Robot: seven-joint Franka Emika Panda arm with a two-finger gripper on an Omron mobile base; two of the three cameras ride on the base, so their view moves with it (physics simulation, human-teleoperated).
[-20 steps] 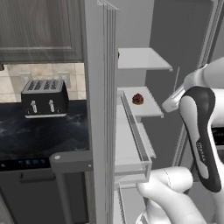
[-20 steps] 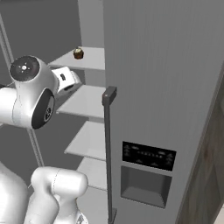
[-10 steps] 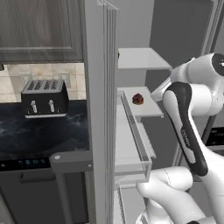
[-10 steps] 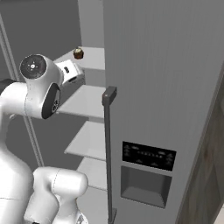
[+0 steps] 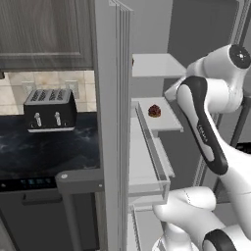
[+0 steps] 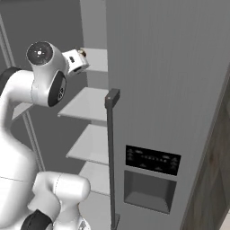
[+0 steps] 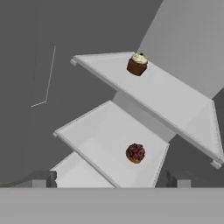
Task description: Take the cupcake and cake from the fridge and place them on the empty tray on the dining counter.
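Observation:
The fridge [image 6: 166,81] stands open, with white shelves inside. A pale-topped cupcake [image 7: 137,64] sits on an upper shelf [image 7: 175,94]. It also peeks out beside my hand as the cupcake [image 6: 82,53]. The dark reddish cake [image 7: 135,153] rests on the shelf below, and the left base view shows the cake [image 5: 154,111] too. My gripper [image 7: 110,181] is open, its fingertips [image 7: 43,178] wide apart with nothing between them. It hangs in front of both shelves, short of either sweet. The tray and the dining counter are out of view.
The open fridge door's edge [image 5: 115,122] with its clear door bin [image 5: 154,166] stands left of the arm. Beyond the door sit a toaster [image 5: 50,110] on a black worktop [image 5: 44,152] and wood cabinets [image 5: 44,34]. The shut right door carries a handle [image 6: 111,134] and a dispenser [image 6: 150,179].
The arm has swung up and in toward the fridge shelves, bringing the hand close to the cupcake's shelf. The gripper has stayed open. The sweets have not moved.

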